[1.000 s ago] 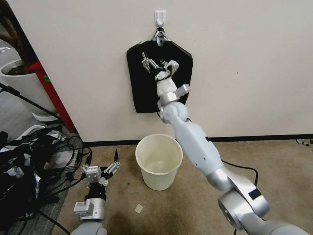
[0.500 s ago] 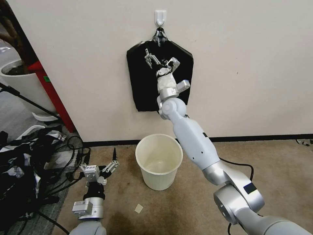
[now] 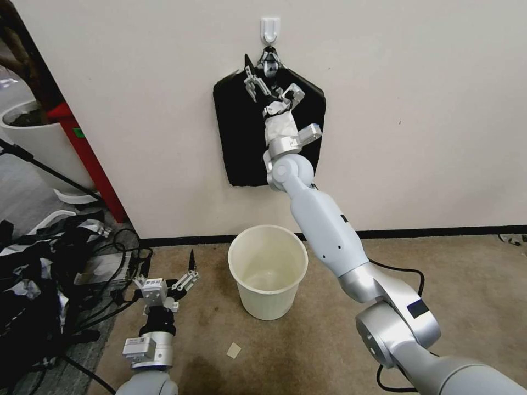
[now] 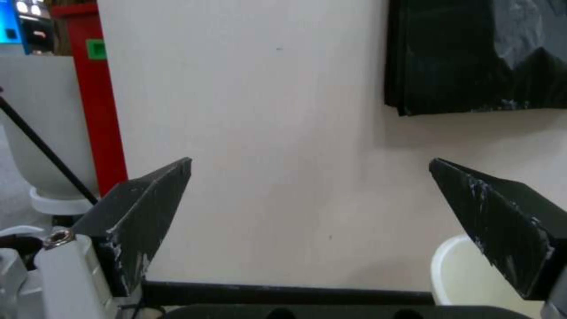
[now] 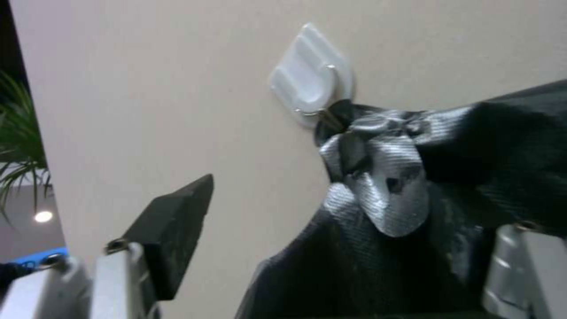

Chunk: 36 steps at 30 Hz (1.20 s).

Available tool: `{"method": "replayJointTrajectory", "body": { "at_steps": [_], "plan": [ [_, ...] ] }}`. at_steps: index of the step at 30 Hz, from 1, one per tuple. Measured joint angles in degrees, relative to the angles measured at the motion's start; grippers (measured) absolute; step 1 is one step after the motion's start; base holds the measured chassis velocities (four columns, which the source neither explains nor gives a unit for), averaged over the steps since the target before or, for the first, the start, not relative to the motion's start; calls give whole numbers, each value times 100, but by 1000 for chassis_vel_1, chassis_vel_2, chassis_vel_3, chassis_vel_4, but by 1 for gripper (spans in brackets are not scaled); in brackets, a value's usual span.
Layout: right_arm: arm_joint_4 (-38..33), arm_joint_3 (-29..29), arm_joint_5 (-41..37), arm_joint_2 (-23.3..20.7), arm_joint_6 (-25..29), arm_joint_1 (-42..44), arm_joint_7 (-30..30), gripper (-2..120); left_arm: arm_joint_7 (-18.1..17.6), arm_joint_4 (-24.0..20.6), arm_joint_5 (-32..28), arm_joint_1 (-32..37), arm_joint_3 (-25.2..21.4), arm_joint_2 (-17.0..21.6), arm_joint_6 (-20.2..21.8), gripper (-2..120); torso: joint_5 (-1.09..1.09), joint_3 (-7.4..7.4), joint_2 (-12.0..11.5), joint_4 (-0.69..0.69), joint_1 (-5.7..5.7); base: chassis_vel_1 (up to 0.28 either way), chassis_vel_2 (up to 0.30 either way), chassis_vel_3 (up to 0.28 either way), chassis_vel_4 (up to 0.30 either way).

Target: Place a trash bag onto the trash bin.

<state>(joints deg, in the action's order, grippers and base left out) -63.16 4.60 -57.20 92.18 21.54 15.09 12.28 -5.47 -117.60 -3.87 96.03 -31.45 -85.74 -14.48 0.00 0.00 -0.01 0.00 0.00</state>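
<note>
A flat black pack of bags (image 3: 241,142) hangs from a metal clip (image 3: 269,65) on a white wall hook (image 3: 270,28). A single loose trash bag is out of view. My right gripper (image 3: 272,88) is open, raised against the pack's top just below the clip (image 5: 378,186), its fingers spread either side. The cream-white trash bin (image 3: 269,307) stands upright on the carpet under the pack. To the bin's left, my left gripper (image 3: 171,262) hangs low over the floor, open and holding nothing, pointing at the wall (image 4: 310,161).
A large white plant pot (image 3: 44,142) and a red post (image 3: 82,159) stand at the left. Black cables and gear (image 3: 49,263) cover the floor there. A paper scrap (image 3: 234,350) lies before the bin. A black cable (image 3: 406,282) runs behind my right arm.
My right gripper has climbed up the face of the pack, from its middle to just under the clip. The left arm has barely shifted.
</note>
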Motion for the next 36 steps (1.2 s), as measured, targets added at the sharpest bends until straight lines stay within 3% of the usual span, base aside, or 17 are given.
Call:
{"method": "replayJointTrajectory", "body": {
  "at_steps": [5,8,12,14,20,23,25,30,31,34,36],
  "plan": [
    [68,28,-140,2,-25,-44,18,74,-21,5,32,9,7,-5,-8,100,0,0,0,0,0,0,0,0,0],
    [78,58,-161,0,-36,-57,31,61,-34,25,61,11,21,-24,-21,100,0,0,0,0,0,0,0,0,0],
    [78,71,-168,0,-37,-64,32,55,-39,36,80,12,36,-42,-30,100,0,0,0,0,0,0,0,0,0],
    [46,81,-200,-2,-42,-65,32,41,-45,44,100,15,51,-62,-39,100,0,0,0,0,0,0,0,0,0],
    [-82,67,-232,-3,-57,5,33,23,-55,52,115,17,54,-80,-48,100,0,0,0,0,0,0,0,0,0],
    [-98,63,-247,-3,-64,28,33,29,-58,57,126,20,56,-87,-57,100,0,0,0,0,0,0,0,0,0],
    [-52,73,-276,-3,-75,24,35,43,-64,64,140,25,65,-95,-70,100,0,0,0,0,0,0,0,0,0],
    [60,114,-321,-3,-93,-55,60,55,-70,74,146,27,67,-96,-76,100,0,0,0,1,0,0,0,0,0],
    [80,121,-330,0,-100,-80,82,64,-73,82,147,27,65,-95,-82,100,0,0,0,2,0,0,0,0,0],
    [94,126,-333,0,-103,-91,86,67,-80,89,148,27,62,-94,-89,100,0,-1,0,2,0,0,0,0,0],
    [110,132,-334,-4,-105,-91,94,58,-90,96,148,19,62,-94,-93,100,0,0,0,0,0,0,0,0,0]
  ]
}}
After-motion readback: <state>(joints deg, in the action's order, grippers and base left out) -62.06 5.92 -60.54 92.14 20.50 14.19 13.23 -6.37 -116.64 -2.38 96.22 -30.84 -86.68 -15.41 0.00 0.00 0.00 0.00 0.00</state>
